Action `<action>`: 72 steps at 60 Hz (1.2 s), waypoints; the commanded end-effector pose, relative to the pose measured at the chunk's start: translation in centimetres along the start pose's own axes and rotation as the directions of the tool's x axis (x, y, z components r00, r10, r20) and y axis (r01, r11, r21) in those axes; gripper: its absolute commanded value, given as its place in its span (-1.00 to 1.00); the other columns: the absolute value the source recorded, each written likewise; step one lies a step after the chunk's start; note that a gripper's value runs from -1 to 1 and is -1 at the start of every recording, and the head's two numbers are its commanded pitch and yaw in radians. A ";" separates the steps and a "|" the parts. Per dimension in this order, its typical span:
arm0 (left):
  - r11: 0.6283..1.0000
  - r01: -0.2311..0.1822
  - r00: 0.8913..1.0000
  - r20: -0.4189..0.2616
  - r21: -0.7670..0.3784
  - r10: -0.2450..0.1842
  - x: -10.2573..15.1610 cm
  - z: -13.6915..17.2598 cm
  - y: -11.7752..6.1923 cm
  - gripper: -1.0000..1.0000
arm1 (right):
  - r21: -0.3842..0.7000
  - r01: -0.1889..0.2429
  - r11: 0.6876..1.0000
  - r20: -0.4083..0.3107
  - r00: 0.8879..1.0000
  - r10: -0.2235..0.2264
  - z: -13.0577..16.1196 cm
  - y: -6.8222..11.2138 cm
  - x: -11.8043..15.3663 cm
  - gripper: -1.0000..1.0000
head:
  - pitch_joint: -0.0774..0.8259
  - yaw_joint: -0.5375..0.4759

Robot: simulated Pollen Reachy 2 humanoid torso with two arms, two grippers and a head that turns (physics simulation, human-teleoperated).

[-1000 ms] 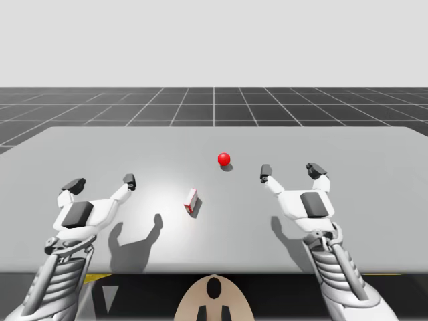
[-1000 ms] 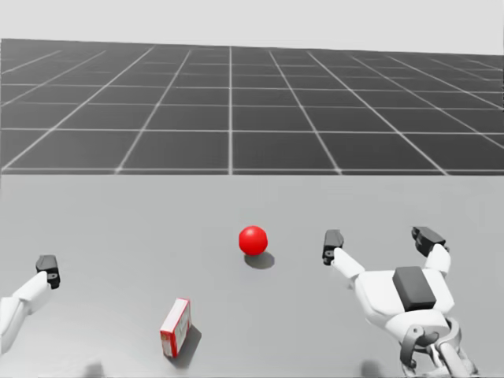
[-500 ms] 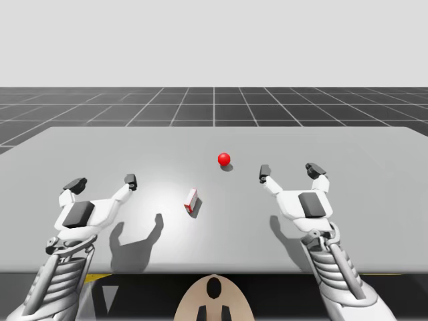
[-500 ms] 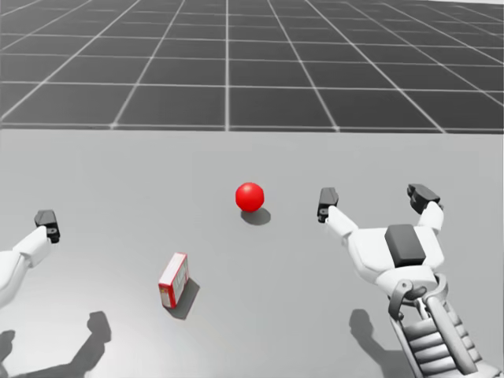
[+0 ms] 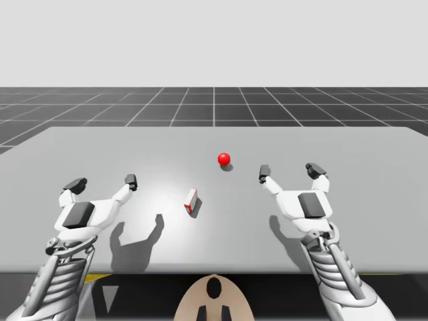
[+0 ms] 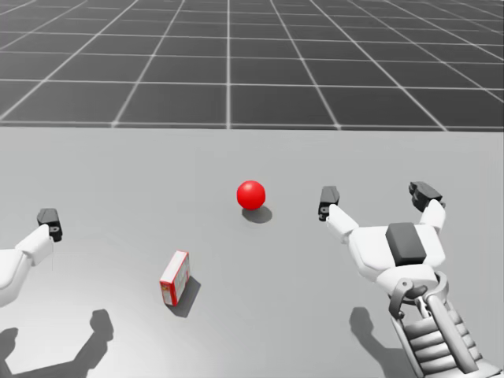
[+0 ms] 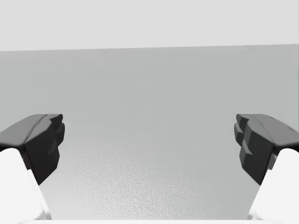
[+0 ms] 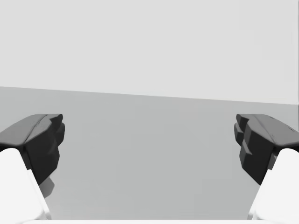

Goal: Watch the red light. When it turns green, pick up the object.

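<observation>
light (image 5: 224, 159) red: robot waits | red-and-white box (image 5: 192, 199) on worktop (image 5: 361, 144), right of left end effector (image 5: 103, 181) (judged nearer), long axis roughly fore-aft | right end effector (image 5: 289, 170) and left both spread, empty

Right pincer (image 8: 149, 145), dark fingertips (image 8: 43, 142) wide apart, over the grey table (image 8: 149, 186).

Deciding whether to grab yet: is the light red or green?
Red. The light shows as a plain red ball on the table in both the high and head views, with no green on it.
</observation>
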State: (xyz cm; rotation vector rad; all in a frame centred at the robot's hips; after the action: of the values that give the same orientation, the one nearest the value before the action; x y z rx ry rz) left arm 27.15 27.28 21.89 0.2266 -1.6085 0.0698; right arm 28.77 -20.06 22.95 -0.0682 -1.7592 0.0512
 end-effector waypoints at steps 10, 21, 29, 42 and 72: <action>1.000 -0.010 1.000 -0.004 0.000 0.010 -0.1 0.1 -0.2 -1.00 | -0.005 0.026 1.000 -0.003 1.000 -0.026 0.1 0.5 0.0 -1.00 | 0.18 -0.07; 1.000 -0.009 1.000 -0.003 0.002 0.009 -0.1 0.1 -0.2 -1.00 | -0.008 0.022 1.000 0.000 1.000 -0.022 0.1 0.4 0.0 -1.00 | 0.18 -0.08; 1.000 -0.009 1.000 -0.004 0.002 0.009 0.0 0.1 -0.2 -1.00 | -0.008 0.020 1.000 0.000 1.000 -0.020 0.1 0.4 0.0 -1.00 | 0.18 -0.07; 1.000 -0.009 1.000 -0.004 0.000 0.009 0.0 0.1 -0.3 -1.00 | -0.009 0.018 1.000 0.001 1.000 -0.018 0.0 0.4 -0.1 -1.00 | 0.18 -0.07; 1.000 -0.009 1.000 -0.004 0.000 0.009 -0.1 0.1 -0.3 -1.00 | -0.011 0.008 1.000 0.007 1.000 -0.008 0.1 0.4 -0.1 -1.00 | 0.18 -0.08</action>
State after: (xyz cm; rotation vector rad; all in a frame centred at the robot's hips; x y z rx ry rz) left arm 27.12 27.15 21.93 0.2267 -1.6083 0.0687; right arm 28.81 -20.13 23.00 -0.0856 -1.7698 0.0539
